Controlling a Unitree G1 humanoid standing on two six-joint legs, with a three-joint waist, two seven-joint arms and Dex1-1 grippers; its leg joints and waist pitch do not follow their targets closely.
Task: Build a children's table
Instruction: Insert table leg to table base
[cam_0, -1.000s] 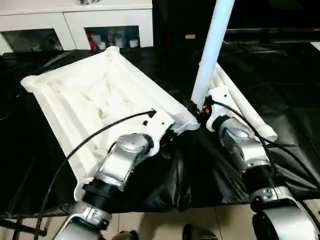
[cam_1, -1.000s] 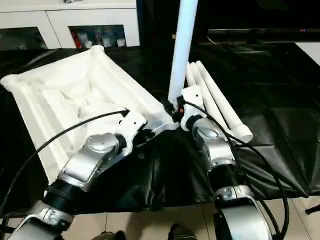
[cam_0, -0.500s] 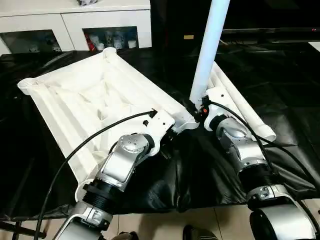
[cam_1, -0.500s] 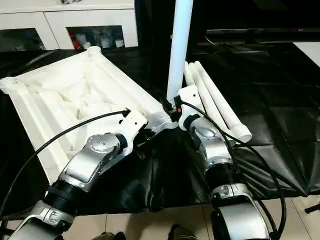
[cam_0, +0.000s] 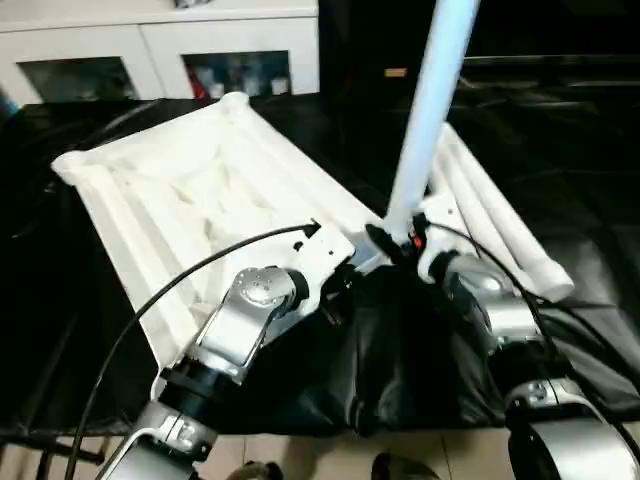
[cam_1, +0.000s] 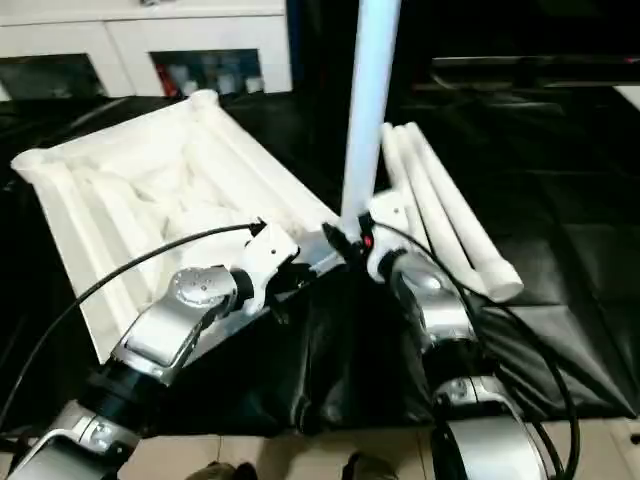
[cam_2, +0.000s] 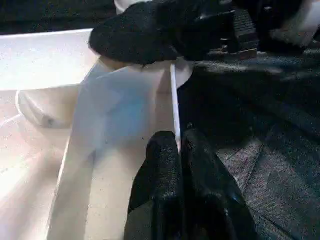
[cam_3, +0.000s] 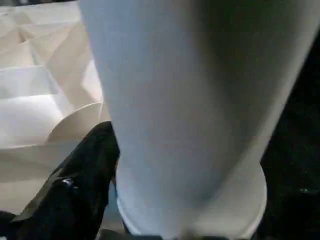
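While the left gripper (cam_2: 175, 150) pinched the tabletop (cam_0: 200, 190) rim, the leg (cam_0: 430, 110) stood upright in the corner socket at twelve o'clock from the right gripper (cam_0: 395, 243), fingers apparently spread.

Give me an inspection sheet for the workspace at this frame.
Surface: black sheet covering the table, wrinkled at the near edge.
Job's things: tabletop lies ribbed underside up; one leg stands upright in its near corner socket; spare legs lie side by side to the right.
Clutter: nothing seen.
Grippers: left gripper shut on the tabletop's thin edge; right gripper at the upright leg's base, grip unclear.
Cables: black cable arcs over the left forearm; another runs along the right forearm.
Surroundings: white cabinet behind, tiled floor below.
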